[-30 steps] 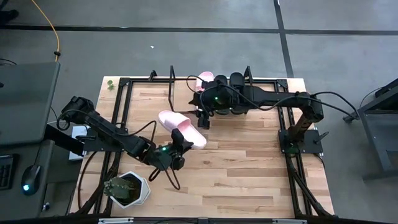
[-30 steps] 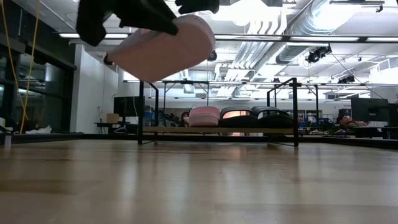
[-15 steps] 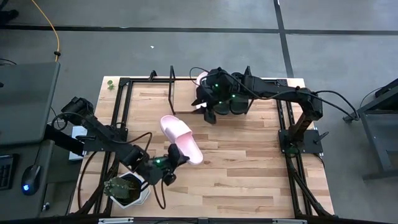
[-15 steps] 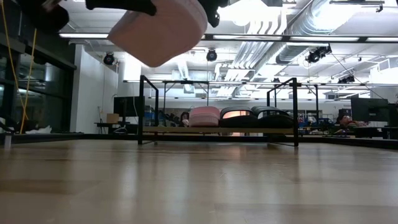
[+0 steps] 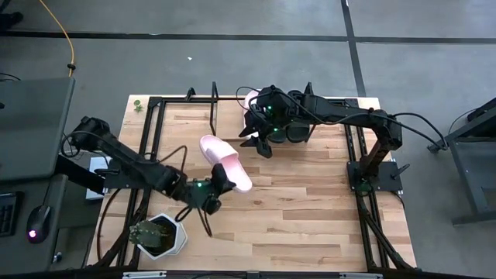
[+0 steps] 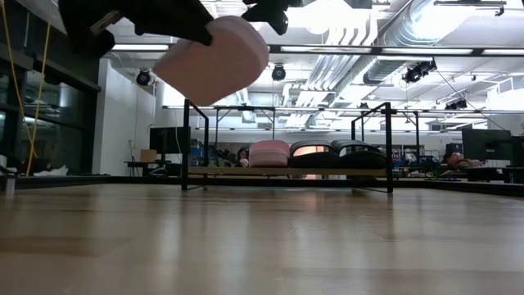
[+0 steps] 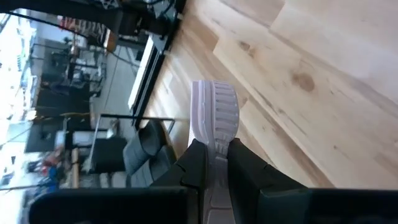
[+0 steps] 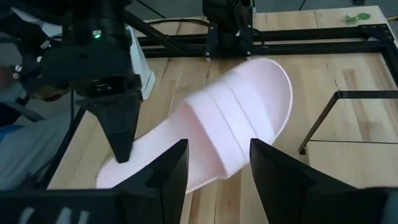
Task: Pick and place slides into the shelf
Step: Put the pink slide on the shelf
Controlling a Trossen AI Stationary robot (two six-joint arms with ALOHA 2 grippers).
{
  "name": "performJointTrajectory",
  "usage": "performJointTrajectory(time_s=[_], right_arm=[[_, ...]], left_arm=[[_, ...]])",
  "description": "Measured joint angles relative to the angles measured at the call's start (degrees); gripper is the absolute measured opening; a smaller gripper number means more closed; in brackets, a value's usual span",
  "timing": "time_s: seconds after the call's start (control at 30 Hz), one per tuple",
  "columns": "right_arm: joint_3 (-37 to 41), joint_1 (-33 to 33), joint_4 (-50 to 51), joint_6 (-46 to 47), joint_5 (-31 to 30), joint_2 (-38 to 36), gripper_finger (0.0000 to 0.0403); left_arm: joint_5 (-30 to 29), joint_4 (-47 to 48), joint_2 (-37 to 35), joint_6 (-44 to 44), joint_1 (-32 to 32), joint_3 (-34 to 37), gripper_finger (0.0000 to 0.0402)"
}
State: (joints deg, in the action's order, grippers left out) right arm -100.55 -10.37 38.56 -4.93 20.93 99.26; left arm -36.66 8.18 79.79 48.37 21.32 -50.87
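1 pale pink open-toe slide sandal (image 5: pixel 225 161) hangs in the air above the light wooden tabletop (image 5: pixel 294 209), pinched at its heel end by my left gripper (image 5: pixel 212 187). In my left wrist view the 2 dark fingers (image 7: pixel 198 163) close on the sandal's ribbed sole edge (image 7: pixel 216 118), and the low view shows the sandal (image 6: pixel 214 59) well clear of the table. Just beside that arm, at the table's near left corner, sits a white hexagonal pot with a green plant (image 5: pixel 159 235).

Farther across, my right gripper (image 5: pixel 257 138) hovers between the carried sandal and the shelf, its fingers partly open with nothing between them. Its wrist camera looks down past the 2 open fingers (image 8: pixel 168 174) onto the pink sandal's wide strap (image 8: pixel 214 140).

At the far edge stands the low shelf with a light wooden board and thin black metal frame ends (image 6: pixel 286 170). On it, in the low view, rest 3 sandals side by side: 1 pale pink (image 6: pixel 268 152) on the left and 2 black ones (image 6: pixel 340 154) to its right. The board's left part, beside the pink one, is bare.
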Motion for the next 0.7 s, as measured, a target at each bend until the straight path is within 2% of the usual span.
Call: performJointTrajectory(time_s=[0.13,0.23,0.43,0.7], right_arm=[[0.0,0.0,0.3,0.0,-0.1,0.0,0.0161],[0.0,0.0,0.8,0.0,-0.1,0.0,0.0161],[0.0,0.0,1.7,-0.4,-0.2,0.0,0.0161],[0.0,0.0,0.7,-0.5,-0.2,0.0,0.0161]], left_arm=[[7.9,-4.8,-3.7,2.5,-3.8,3.4,0.0030],[10.7,-8.6,-6.9,3.9,-6.5,6.4,0.0030],[21.2,-15.0,-14.5,5.5,-12.7,12.4,0.0030],[36.5,-25.6,-18.6,8.3,-22.4,17.9,0.0029]])
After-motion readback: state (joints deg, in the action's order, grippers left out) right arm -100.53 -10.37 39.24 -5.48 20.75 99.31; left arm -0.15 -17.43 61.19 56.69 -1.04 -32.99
